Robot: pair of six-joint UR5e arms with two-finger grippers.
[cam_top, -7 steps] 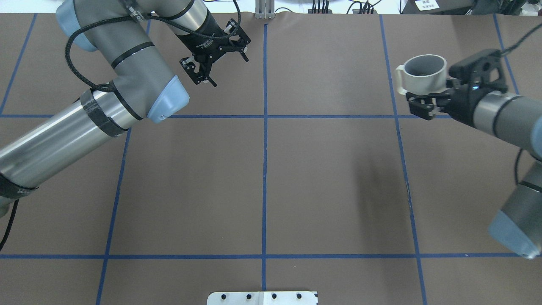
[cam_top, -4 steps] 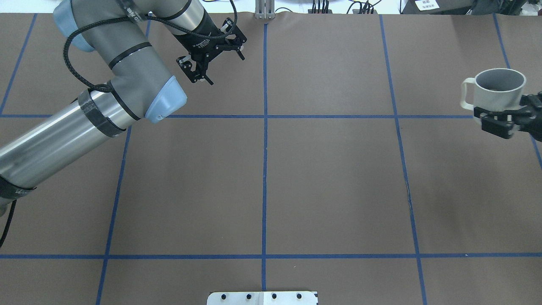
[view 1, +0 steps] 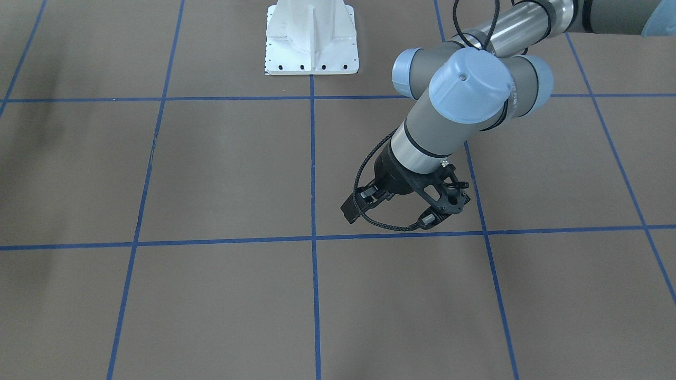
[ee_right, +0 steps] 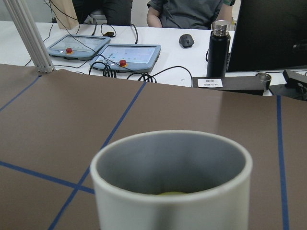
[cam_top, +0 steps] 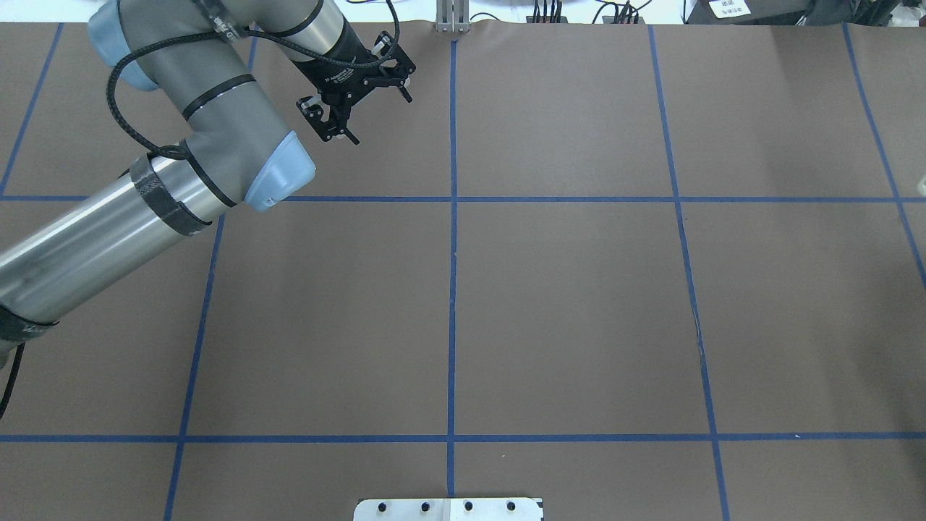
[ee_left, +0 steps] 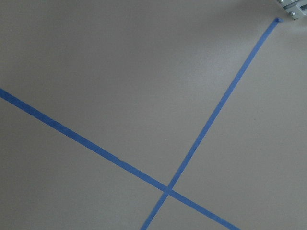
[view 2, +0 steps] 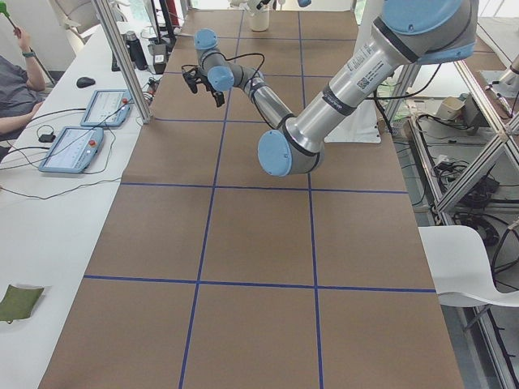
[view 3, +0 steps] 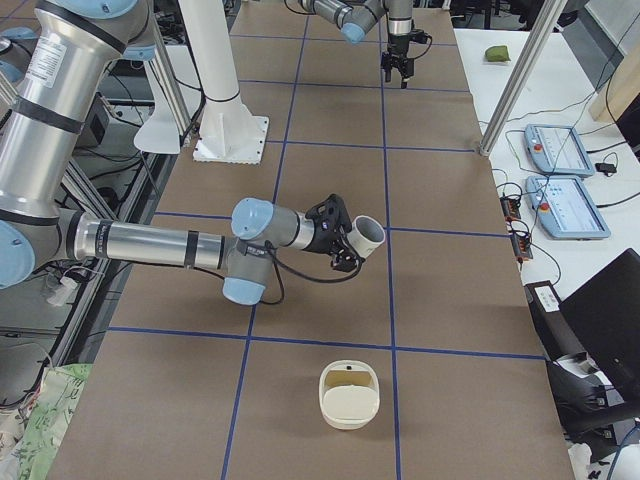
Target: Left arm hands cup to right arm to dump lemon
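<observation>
Hanging over the brown worktop (cam_top: pixel 579 289) toward 11 o'clock in the overhead view, the left gripper (view 1: pixel 388 215) points down with its jaws spread wide and nothing between them. Seen from the camera at the robot's right, the right gripper (view 3: pixel 348 250) sits near the middle of the picture with the cup (view 3: pixel 368 236) at its tip, tilted so the mouth faces about 2 o'clock. Those jaws are clamped on the cup. At 6 o'clock from the cup, well apart, a cream tub (view 3: pixel 349 395) stands on the worktop. The right wrist camera looks across the cup's grey inside, where a sliver of the yellow-green lemon (ee_right: pixel 170 193) shows low behind the near rim.
</observation>
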